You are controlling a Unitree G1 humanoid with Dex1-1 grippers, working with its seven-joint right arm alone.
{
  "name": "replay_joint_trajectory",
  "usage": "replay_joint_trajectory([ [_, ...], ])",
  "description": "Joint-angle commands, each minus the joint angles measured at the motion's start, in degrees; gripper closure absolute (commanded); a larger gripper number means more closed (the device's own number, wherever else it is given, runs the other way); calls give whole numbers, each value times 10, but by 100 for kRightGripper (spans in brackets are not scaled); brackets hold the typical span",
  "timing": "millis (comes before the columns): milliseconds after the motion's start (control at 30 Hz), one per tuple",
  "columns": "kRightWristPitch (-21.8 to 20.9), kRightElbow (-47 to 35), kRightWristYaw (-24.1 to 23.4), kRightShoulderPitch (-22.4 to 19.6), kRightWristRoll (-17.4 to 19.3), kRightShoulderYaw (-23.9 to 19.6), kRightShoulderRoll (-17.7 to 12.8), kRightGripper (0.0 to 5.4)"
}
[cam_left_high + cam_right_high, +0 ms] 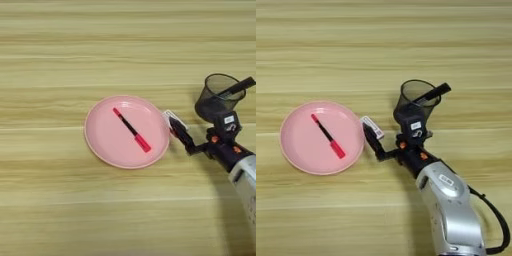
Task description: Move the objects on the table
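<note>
A round pink plate (107, 142) lies in the middle of the table (60, 60). A thin red-and-black pen (132, 129) rests slantwise on the plate. A small white red-edged card (171, 118) sits just off the plate's right rim. My right gripper (367, 129) reaches in from the right, and its black tip touches or overlaps the card's near edge. The card is not held. Behind the gripper stands the black wire-mesh pen cup (415, 100), with a black marker (435, 93) leaning out of it to the right.
The silver forearm (451, 210) comes up from the bottom right, with a black cable (496, 220) looping beside it. The pen cup stands right behind the wrist. Bare wood stretches left of the plate, beyond it and in front of it.
</note>
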Motion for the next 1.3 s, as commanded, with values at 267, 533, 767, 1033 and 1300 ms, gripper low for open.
replay_joint_trajectory([
  [267, -32, 19, -11, -21, -3, -25, -21, 4],
  [533, -47, 68, -12, -24, -12, -25, -20, 4],
  [767, -60, 91, -11, -23, -24, -17, -19, 4],
  [1033, -60, 88, -7, -19, -27, -5, -17, 4],
  [1300, -62, 96, -4, -20, -32, 7, -17, 4],
])
